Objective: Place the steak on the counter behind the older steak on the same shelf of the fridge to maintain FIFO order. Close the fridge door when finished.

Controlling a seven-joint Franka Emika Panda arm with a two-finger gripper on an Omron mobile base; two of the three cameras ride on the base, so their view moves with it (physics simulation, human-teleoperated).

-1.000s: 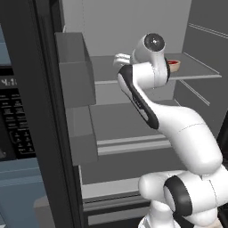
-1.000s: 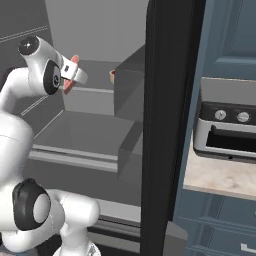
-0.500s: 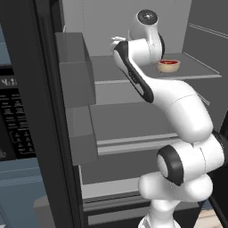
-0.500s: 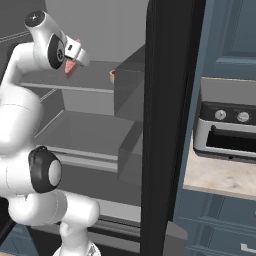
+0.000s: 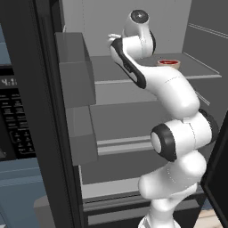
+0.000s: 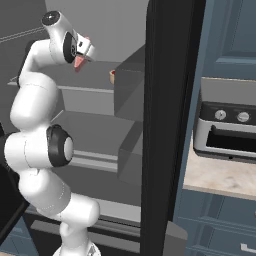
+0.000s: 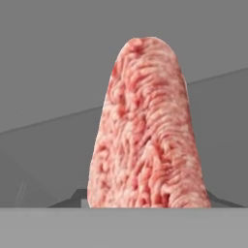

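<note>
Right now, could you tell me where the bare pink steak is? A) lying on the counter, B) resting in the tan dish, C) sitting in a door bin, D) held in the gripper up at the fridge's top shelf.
D: the steak hangs from the gripper, raised in the open fridge at the top shelf, apart from the older steak in its dish.

Top shelf of fridge interior: thin flat light-grey panel spanning grey cavity. Older steak, dark red meat in shallow round tan dish, sits directly on it toward right side near front edge. Lower shelf beneath, also grey. In right base view, beige marbled surface carries silver appliance with two knobs.
</note>
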